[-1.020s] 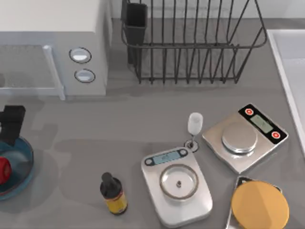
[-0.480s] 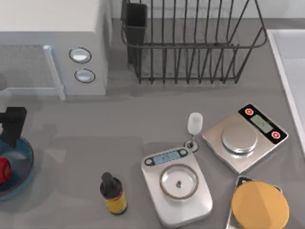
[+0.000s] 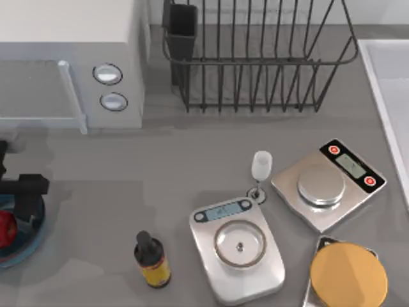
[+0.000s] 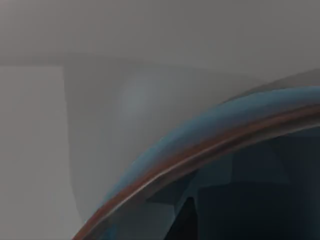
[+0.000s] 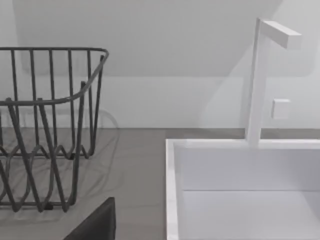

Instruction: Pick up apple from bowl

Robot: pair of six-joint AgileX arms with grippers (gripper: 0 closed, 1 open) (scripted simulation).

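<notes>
The red apple lies in the blue-teal bowl at the table's far left edge, partly cut off by the picture's border. My left gripper is a black shape over the bowl's back right rim, just right of the apple and apart from it. In the left wrist view the bowl's rim curves close by, blue outside with a brownish edge and a dark inside. My right arm is parked off the table's right side.
An amber dropper bottle stands near the front. Right of it are a silver scale, a second scale and an orange disc. A microwave and dish rack line the back; a white sink lies at the right.
My left gripper has moved from behind the bowl toward the table's front and slightly right, and is now over the bowl's rim. The apple and bowl have not moved.
</notes>
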